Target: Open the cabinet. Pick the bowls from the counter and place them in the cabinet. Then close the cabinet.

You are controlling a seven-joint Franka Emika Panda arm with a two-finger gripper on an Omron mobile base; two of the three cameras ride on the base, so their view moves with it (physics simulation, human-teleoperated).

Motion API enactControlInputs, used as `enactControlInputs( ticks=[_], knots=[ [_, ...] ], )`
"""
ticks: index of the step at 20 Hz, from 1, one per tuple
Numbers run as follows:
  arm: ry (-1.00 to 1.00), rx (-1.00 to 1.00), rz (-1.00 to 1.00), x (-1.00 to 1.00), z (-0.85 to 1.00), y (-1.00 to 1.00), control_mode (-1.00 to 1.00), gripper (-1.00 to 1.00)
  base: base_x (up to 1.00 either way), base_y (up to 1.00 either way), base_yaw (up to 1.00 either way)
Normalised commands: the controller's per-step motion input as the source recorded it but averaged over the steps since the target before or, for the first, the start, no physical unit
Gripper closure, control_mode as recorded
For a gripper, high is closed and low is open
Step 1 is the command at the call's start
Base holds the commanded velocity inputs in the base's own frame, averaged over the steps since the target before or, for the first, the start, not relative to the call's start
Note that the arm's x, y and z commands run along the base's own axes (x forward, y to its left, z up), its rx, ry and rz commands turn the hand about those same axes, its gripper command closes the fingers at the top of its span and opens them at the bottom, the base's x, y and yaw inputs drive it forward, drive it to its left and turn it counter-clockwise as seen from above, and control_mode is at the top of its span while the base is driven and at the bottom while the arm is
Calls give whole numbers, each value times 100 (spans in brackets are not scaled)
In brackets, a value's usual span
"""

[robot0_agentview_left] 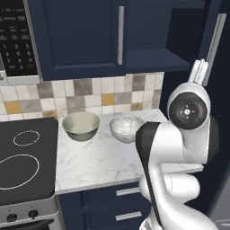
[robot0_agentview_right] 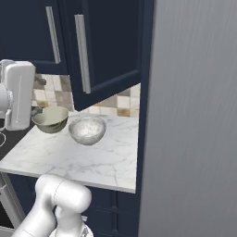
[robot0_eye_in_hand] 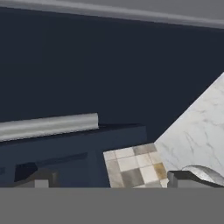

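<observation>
Left base view: navy wall cabinet (robot0_agentview_left: 81,38), left door shut, right door (robot0_agentview_left: 211,40) swung out with its silver bar handle (robot0_agentview_left: 214,47) edge-on; interior shelf exposed; white marble surface (robot0_agentview_left: 103,161) below; beige-grey bowl (robot0_agentview_left: 81,126) and speckled bowl (robot0_agentview_left: 126,128) upright near the tiled backsplash (robot0_agentview_left: 90,92), side by side, just apart; black stovetop (robot0_agentview_left: 24,159) to the left; microwave (robot0_agentview_left: 15,40) above it; the hand's white fingers (robot0_agentview_left: 199,72) raised beside the open door's handle.

Right base view: open door (robot0_agentview_right: 104,46) hanging out over the surface (robot0_agentview_right: 92,159); both bowls beneath its lower edge, beige-grey bowl (robot0_agentview_right: 50,119), speckled bowl (robot0_agentview_right: 87,130); tall grey panel (robot0_agentview_right: 194,115) at right.

Hand view: hand (robot0_eye_in_hand: 116,179) spread wide, holding nothing; silver handle (robot0_eye_in_hand: 48,126) across navy door; tiles, marble and a bowl rim (robot0_eye_in_hand: 203,173) beyond.
</observation>
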Motion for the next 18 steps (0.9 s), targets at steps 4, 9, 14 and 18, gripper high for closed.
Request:
enactControlInputs(
  ticks=[4,9,14,18],
  knots=[
    [0,0,9,68,0,-2,-100,-100,0,0,0],
    [1,0,2,58,0,-10,-100,-100,0,0,0],
    [0,0,-5,34,0,-10,-100,-100,0,0,0],
    [0,0,-21,26,0,0,-100,-100,0,0,0]
  ],
)
